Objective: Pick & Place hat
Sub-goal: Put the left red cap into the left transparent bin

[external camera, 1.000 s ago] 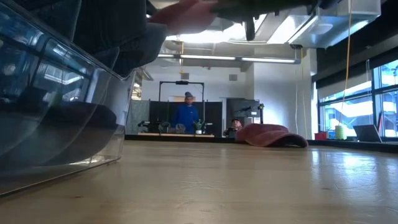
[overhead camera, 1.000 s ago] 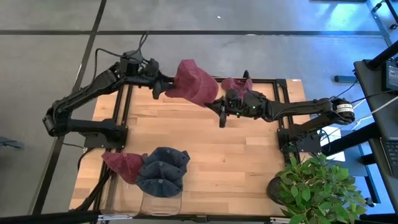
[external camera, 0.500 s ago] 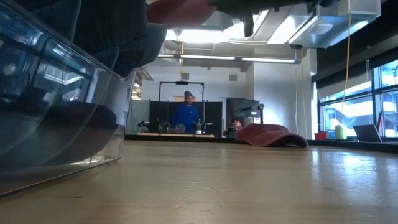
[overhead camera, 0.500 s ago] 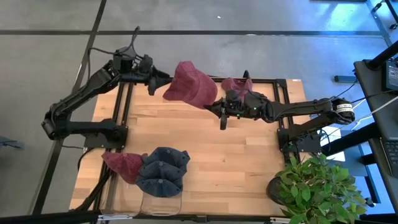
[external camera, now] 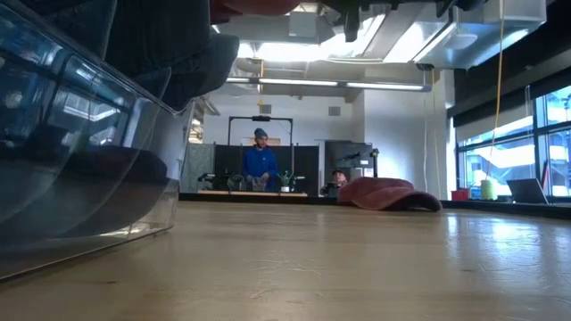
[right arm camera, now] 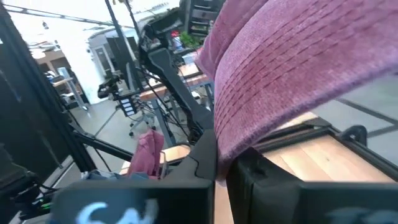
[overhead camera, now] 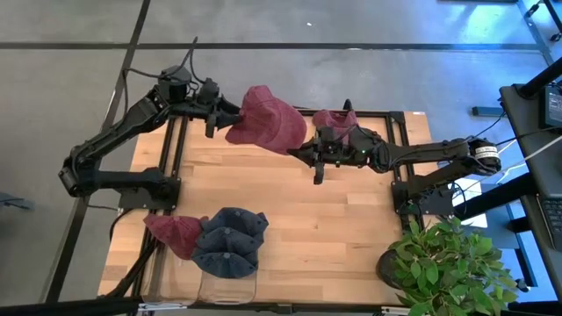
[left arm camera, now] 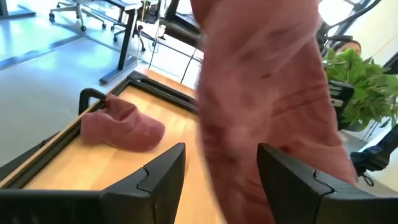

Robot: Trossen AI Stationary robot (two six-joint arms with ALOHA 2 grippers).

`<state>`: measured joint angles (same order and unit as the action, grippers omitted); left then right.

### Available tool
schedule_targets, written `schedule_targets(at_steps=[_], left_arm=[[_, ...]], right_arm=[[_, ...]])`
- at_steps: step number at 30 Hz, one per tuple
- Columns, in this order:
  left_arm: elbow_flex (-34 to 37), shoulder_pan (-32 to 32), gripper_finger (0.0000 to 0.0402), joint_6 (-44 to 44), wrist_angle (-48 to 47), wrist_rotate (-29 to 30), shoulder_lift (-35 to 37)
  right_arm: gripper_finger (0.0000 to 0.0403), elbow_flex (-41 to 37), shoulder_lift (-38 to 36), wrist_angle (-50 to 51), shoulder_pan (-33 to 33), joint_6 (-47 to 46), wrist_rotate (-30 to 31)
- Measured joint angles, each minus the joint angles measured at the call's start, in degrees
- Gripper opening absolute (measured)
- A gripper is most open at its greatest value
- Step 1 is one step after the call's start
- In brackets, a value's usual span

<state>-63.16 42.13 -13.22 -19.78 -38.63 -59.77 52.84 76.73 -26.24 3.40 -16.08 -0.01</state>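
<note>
High view: the maroon hat point(overhead camera: 268, 120) hangs in the air over the table's far edge, stretched between the left gripper point(overhead camera: 219, 115) and right gripper point(overhead camera: 306, 154); over the last 1 s the left arm pulled back and up, so this reads as a handover or spread mid-lift, placement not begun. Low view: hat has risen almost out of frame, only a sliver point(external camera: 254, 5) showing, a 2nd maroon hat point(external camera: 388, 194) lies on the table. Wrist views: right fingers clamped on the brim point(right arm camera: 286, 81); left fingers point(left arm camera: 163, 174) look parted with cloth between them, grip hidden.
</note>
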Motion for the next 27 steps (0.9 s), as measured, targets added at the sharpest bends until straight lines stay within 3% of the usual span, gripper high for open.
schedule_targets(at_steps=[13, 19, 25, 27], left_arm=[[0.0, -2.7, 0.0170, -0.7, 3.7, -2.3, 0.0], [0.0, -4.5, 0.0117, -1.1, 5.0, -3.1, 0.0], [0.0, -4.5, 0.0030, -0.6, 5.0, -3.1, 0.0], [0.0, -4.5, 0.0023, -0.2, 5.0, -3.1, 0.0]], right_arm=[[0.0017, 0.0, 0.0, 0.1, 0.0, 0.1, -0.2], [0.0017, 0.0, 0.0, 0.3, 0.0, 0.1, -0.2], [0.0017, 0.0, 0.0, 1.0, 0.0, 1.3, -0.2], [0.0017, 0.0, 0.0, 0.9, 0.0, 1.4, -0.2]])
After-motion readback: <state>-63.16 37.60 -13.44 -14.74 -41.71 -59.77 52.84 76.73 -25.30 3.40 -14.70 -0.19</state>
